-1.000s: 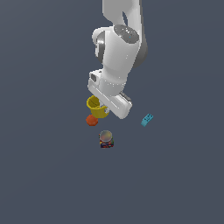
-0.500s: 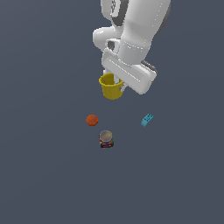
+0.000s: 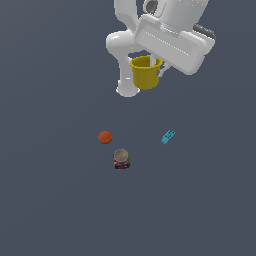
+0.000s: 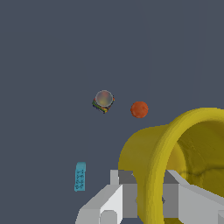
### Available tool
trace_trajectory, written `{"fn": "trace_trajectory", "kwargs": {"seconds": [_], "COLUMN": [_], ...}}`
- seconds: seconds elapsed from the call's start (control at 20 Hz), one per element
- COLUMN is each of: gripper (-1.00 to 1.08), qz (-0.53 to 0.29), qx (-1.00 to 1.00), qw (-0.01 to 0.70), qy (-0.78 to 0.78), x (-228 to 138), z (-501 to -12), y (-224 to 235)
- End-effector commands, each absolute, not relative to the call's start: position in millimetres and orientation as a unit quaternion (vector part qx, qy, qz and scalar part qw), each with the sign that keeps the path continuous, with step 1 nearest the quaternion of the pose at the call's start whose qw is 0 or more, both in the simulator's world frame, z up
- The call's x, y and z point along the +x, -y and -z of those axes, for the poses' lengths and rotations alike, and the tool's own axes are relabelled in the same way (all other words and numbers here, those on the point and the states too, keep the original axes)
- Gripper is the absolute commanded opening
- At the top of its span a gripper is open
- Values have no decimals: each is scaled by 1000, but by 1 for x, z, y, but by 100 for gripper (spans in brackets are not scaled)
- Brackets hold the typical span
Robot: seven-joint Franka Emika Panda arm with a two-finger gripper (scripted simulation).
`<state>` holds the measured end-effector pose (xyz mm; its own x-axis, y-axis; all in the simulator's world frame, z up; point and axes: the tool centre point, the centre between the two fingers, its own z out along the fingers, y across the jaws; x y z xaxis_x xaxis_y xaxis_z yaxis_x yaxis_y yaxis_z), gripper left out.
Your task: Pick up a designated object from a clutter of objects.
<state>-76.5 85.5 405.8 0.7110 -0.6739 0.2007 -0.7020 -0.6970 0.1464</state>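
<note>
dark grey floor lies far below the yellow cup point(image 3: 146, 74); gripper point(image 3: 156, 70) clamps its rim.

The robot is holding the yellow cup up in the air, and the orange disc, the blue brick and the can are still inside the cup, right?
Not quite. The gripper holds the yellow cup up, but the orange disc, blue brick and can lie on the floor below, as the exterior view shows.

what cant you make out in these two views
- Tool: in the exterior view its fingers are partly hidden behind the white hand housing and the yellow round cup.
- Cup's far side: cut off by the wrist view's edge.
- Dark can with grey top: label too small and blurred in both views.
- Cyan studded brick: studs too small to count.
- Orange-red flat disc: surface detail unreadable.
</note>
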Motion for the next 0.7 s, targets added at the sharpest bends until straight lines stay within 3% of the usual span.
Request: {"fn": "trace_trajectory", "kwargs": {"seconds": [0.0, 0.65], "gripper": [-100, -100], "qz": [-66, -66], "qx": [919, 919], "qw": [106, 106], "qy": [375, 375], "x": [-82, -92], "z": [-423, -461], "y": [-97, -123]}}
